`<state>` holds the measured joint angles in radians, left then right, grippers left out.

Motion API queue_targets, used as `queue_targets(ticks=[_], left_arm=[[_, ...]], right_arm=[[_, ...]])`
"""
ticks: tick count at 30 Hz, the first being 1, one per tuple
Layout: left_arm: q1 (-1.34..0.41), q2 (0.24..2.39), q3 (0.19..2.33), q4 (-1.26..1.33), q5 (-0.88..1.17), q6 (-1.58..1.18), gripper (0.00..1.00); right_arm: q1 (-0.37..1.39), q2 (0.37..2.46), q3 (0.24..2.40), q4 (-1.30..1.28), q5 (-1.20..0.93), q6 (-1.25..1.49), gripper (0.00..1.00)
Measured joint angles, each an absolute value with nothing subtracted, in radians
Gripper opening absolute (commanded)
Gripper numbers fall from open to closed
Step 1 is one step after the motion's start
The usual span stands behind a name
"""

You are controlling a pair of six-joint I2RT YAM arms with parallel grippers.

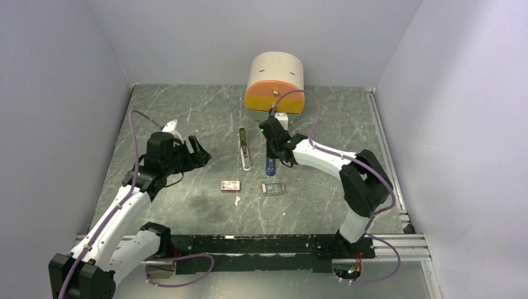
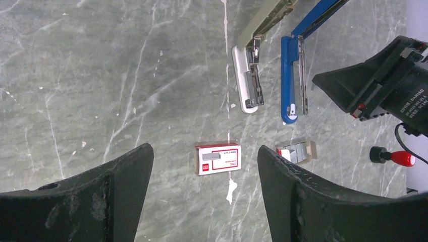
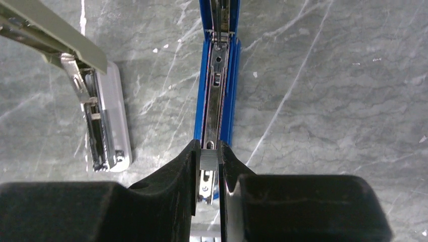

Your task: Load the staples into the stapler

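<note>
The blue stapler [image 3: 217, 91] lies opened flat on the table, its metal channel facing up. My right gripper [image 3: 208, 147] is shut on a small ribbed grey strip of staples [image 3: 208, 161] and holds it right over the near end of that channel. In the top view the right gripper [image 1: 271, 152] is above the blue stapler [image 1: 269, 166]. My left gripper [image 2: 204, 201] is open and empty, hovering to the left of the closed red-and-white box [image 2: 218, 159]. More staples lie in an opened box [image 2: 298, 150] to its right.
A white-and-grey stapler [image 1: 245, 149] lies open just left of the blue one. An orange-and-beige rounded container [image 1: 275, 84] stands at the back wall. The two small boxes [image 1: 230, 185] [image 1: 273, 189] lie in front of the staplers. Walls enclose the table on three sides.
</note>
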<state>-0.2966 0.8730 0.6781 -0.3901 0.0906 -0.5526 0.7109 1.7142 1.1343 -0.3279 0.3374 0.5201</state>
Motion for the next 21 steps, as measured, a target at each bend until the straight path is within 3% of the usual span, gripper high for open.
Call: queue_targets(ticks=[21], left_arm=[[-0.297, 0.897, 0.678, -0.393, 0.093, -0.553, 0.80]], right_arm=[[0.711, 1.795, 1.154, -0.271, 0.375, 0.508, 0.20]])
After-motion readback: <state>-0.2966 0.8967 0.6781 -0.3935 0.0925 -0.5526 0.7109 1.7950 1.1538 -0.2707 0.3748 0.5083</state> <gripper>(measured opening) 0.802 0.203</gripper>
